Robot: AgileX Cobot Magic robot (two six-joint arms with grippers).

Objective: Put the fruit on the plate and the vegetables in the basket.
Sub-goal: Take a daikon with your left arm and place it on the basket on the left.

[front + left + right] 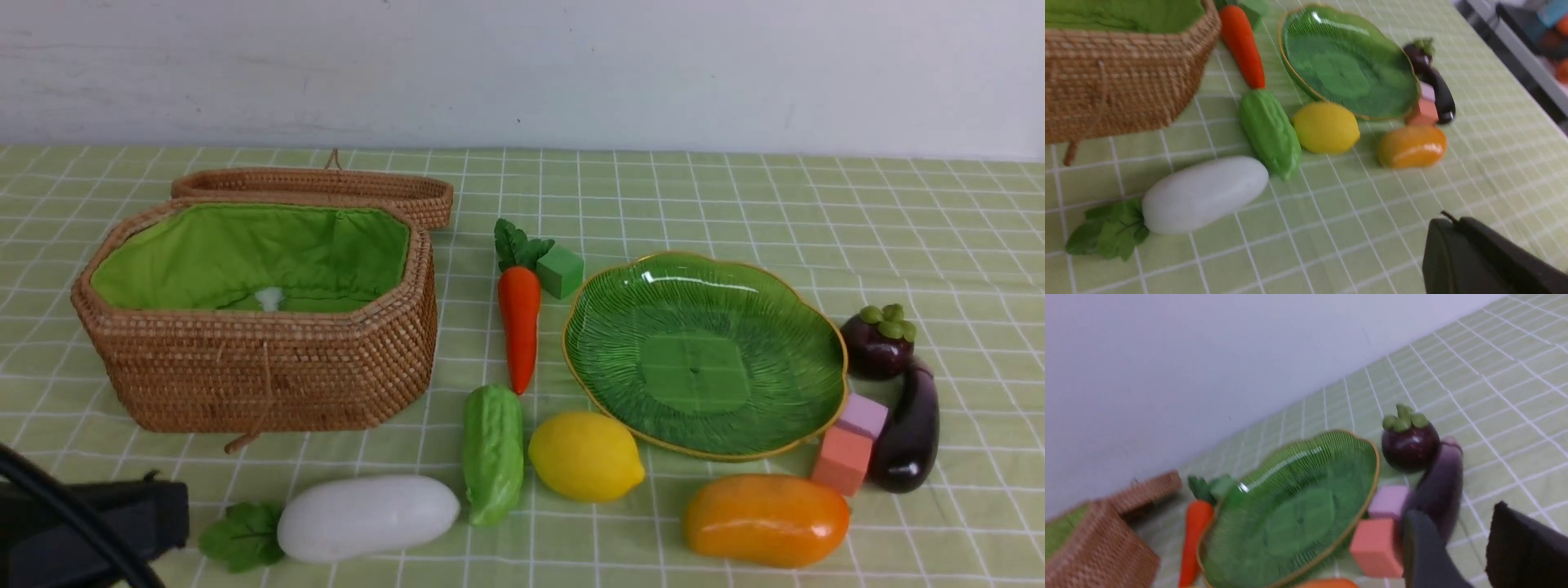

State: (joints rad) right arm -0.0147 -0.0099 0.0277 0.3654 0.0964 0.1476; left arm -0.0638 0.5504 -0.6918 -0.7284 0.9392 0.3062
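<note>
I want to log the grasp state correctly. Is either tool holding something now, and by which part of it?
Nothing is held. The left tool is shut and empty. The right tool stands open, also empty.

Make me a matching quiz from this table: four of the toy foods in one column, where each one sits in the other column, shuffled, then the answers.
Column one:
1. carrot
2. mangosteen
3. radish
4. lemon

Column two:
A. between the cucumber and the mango
B. in front of the basket
C. leaves beside the green cube
D. at the eggplant's far end

Pairs: 1-C, 2-D, 3-B, 4-A
</note>
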